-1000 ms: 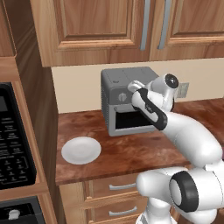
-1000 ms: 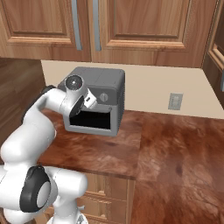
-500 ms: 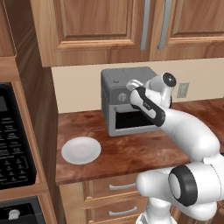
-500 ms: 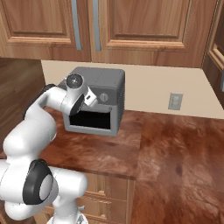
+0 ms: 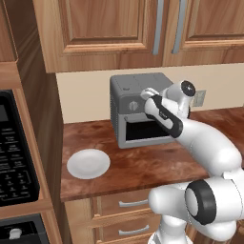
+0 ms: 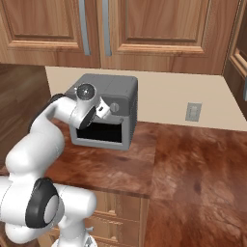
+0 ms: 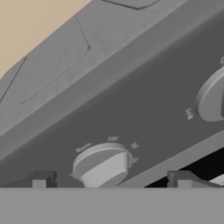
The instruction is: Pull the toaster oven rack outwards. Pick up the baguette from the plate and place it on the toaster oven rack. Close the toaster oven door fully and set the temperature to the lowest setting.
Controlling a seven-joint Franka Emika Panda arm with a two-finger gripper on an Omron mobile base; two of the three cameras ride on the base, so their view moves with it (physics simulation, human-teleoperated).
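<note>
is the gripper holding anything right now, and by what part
Nothing is held. The gripper stands open at the toaster oven, one knob between its fingertips, not gripped.

The toaster oven (image 5: 135,102) ahead of me looked matt dark-grey metal, its 2 knobs (image 7: 101,164) smooth. The counter (image 6: 183,164) was glossy brown stone, the cabinets (image 5: 100,28) satin wood, the plate (image 5: 88,163) smooth white.

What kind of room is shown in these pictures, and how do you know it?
It looks like a home kitchen, computer-rendered. A toaster oven stands on a brown stone-patterned counter, wooden cabinets hang above it, and a black microwave is built in to the left. A white plate lies on the counter.
</note>
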